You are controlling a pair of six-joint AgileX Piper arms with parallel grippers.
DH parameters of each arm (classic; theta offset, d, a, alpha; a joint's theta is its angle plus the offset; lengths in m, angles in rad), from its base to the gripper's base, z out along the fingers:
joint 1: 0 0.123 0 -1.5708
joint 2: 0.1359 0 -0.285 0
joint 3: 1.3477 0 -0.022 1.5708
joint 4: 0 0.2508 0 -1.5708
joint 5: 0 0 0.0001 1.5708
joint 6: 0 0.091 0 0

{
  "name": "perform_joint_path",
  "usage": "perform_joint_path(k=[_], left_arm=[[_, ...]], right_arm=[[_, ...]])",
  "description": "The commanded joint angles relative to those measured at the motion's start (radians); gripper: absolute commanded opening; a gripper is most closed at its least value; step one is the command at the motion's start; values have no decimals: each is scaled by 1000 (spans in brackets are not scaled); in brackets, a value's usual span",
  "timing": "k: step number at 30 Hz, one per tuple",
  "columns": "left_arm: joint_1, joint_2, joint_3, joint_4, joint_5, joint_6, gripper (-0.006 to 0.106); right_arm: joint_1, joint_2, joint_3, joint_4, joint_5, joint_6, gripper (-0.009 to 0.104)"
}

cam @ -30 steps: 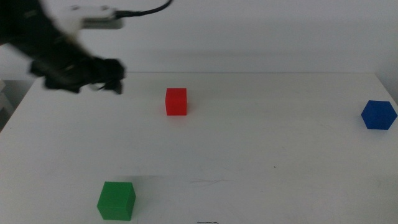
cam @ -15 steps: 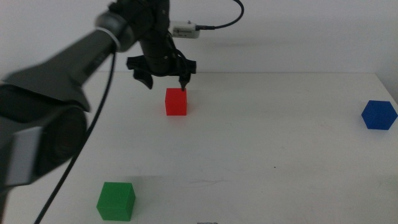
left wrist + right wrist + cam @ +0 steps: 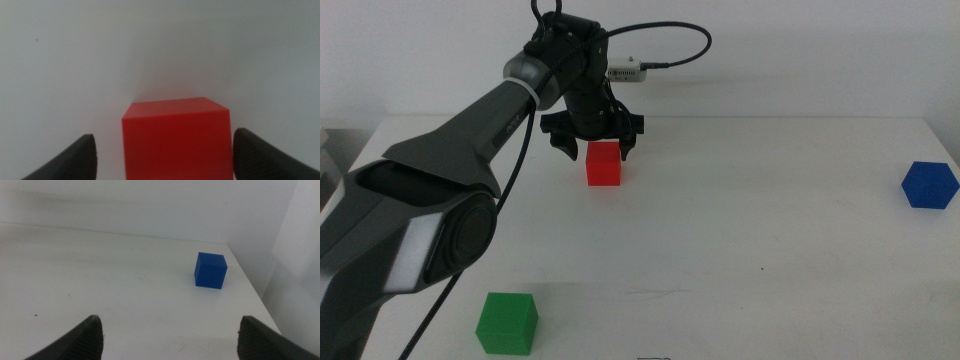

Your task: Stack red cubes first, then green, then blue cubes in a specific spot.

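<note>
Having swung in from the tabletop's [image 3: 740, 220] ten o'clock edge, the left claw [image 3: 596, 146] is now straddling the red cube [image 3: 603, 163] toward twelve o'clock, jaws spread, nothing gripped; closing probably comes next. The right claw [image 3: 170, 335] is waiting, spread, facing the blue cube [image 3: 210, 270].

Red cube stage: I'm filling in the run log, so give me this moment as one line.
left gripper: open, straddling red cube | right gripper: open, waiting | green cube, blue cube: apart on table, unstacked
</note>
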Motion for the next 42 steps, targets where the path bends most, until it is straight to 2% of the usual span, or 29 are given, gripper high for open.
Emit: perform_joint_path(k=[1, 3, 6, 11, 12, 15, 20, 24, 27, 33, 37, 42], left_arm=[[-5, -63, -34, -20, 14, -18, 88], [-4, -57, -34, -31, 14, -26, 83], [-4, -55, -34, -33, 14, -43, 69], [-4, -57, -34, -40, 18, -35, 38], [-4, -66, -34, -40, 21, -17, 26], [-5, -89, -34, -40, 32, 0, 13], [-43, -152, -33, -7, 43, -27, -2], [-139, -217, -3, 162, 79, -145, -2], [-207, -260, 62, 234, 79, -199, -2], [-287, -376, 264, 247, 68, -300, -2], [-327, -475, 462, 278, -28, -367, -2], [-333, -611, 763, 203, -238, -435, -2]], right_arm=[[2, -15, -23, -10, -74, -11, 94], [2, -15, -23, -10, -74, -11, 94], [2, -15, -23, -10, -74, -11, 94], [2, -15, -23, -10, -74, -11, 94], [2, -15, -23, -10, -74, -11, 94], [2, -15, -23, -10, -74, -11, 94], [2, -15, -23, -10, -74, -11, 94], [2, -15, -23, -10, -74, -11, 94], [2, -15, -23, -10, -74, -11, 94], [2, -15, -23, -10, -74, -11, 94], [2, -15, -23, -10, -74, -11, 94], [2, -15, -23, -10, -74, -11, 94]])
